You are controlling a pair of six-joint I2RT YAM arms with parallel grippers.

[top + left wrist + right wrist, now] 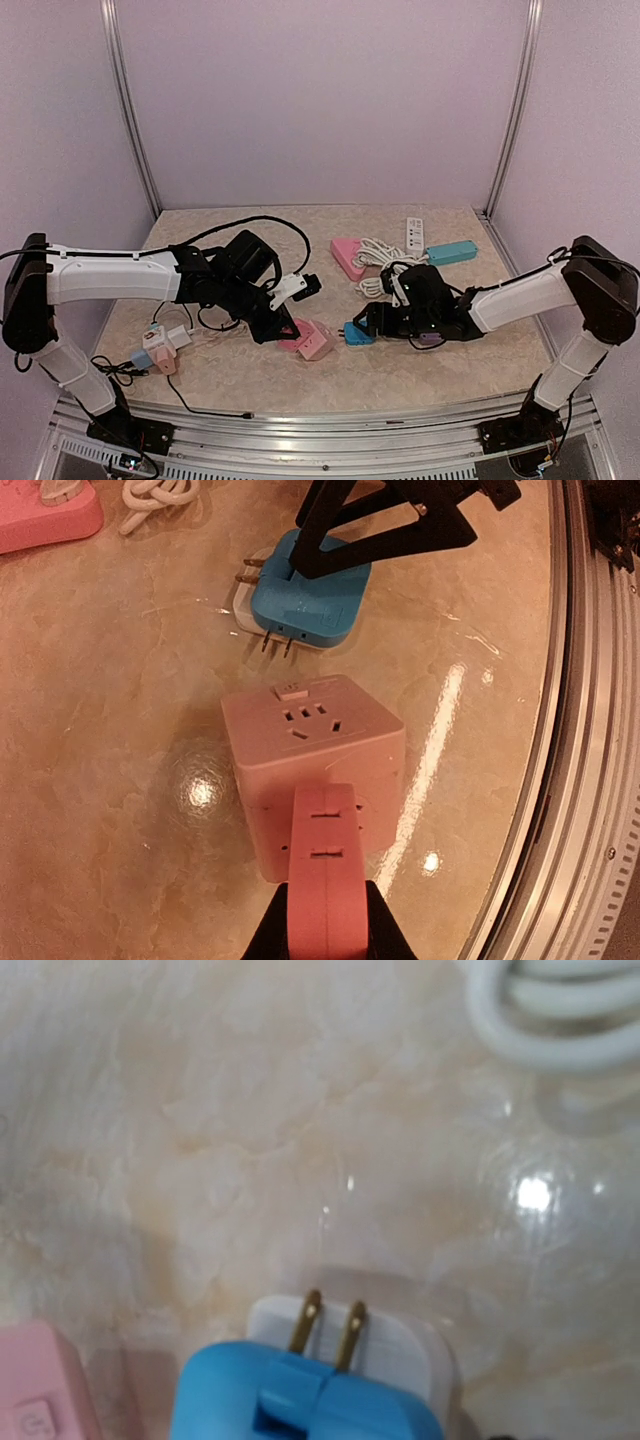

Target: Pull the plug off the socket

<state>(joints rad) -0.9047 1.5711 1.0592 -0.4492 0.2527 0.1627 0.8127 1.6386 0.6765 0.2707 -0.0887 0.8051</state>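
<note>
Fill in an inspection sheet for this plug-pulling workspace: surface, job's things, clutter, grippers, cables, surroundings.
Surface: glossy marble-pattern table, with lamp glare.
Job's things: blue plug, prongs bare, apart from the pink cube socket.
Clutter: pink triangular block, white power strip, teal strip, small adapters at left.
Grippers: left gripper shut on a pink piece that meets the cube's side; right gripper open just above the blue plug.
Cables: white coil; black lead near the front edge.
Surroundings: plain lilac walls, aluminium frame.
</note>
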